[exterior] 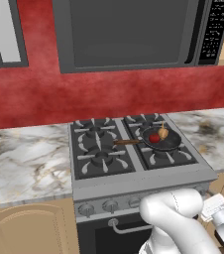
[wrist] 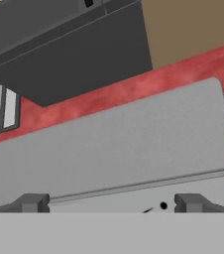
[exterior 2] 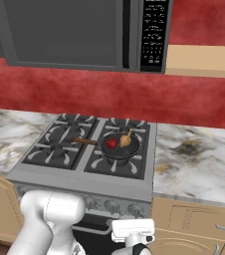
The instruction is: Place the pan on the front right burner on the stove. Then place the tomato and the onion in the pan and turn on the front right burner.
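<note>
Above and beyond the gripper, whose dark fingertips stand spread wide and empty before the smooth grey steel stove front, a round black pan sits on the front right burner. Its straight wooden handle points left. Inside it, a glossy red tomato lies beside a tan, pointed onion.

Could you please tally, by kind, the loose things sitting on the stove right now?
Round black frying pan with a brown wooden handle: 1
Small glossy red tomato, in the pan: 1
Small tan-yellow onion, in the pan: 1
Total: 3
</note>
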Tool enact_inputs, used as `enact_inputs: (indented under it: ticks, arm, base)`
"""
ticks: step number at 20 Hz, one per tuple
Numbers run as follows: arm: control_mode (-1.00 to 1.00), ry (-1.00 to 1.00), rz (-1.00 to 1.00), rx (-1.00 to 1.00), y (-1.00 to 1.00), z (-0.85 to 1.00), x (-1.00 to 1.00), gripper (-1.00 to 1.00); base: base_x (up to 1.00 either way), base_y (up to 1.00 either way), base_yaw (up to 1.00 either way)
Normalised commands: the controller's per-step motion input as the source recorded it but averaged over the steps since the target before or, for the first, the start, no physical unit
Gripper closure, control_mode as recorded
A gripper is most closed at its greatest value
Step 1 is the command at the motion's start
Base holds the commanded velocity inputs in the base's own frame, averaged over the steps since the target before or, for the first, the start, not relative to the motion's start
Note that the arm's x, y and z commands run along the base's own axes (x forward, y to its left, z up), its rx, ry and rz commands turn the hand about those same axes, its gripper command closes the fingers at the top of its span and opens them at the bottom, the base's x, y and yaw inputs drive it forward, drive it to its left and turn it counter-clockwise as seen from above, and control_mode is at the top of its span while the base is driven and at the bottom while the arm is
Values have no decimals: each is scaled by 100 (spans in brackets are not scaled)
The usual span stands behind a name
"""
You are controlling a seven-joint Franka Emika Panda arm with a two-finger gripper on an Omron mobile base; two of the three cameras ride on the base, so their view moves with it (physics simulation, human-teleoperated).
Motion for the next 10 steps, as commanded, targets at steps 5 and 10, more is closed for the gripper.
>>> enact_inputs:
  ticks: [5,10]
  arm:
    - [-100,0,0,1,0,0,15,-100]
    - [-100,0,0,0,0,0,18,-100]
  base:
    - [0,0,0]
    - [0,0,0]
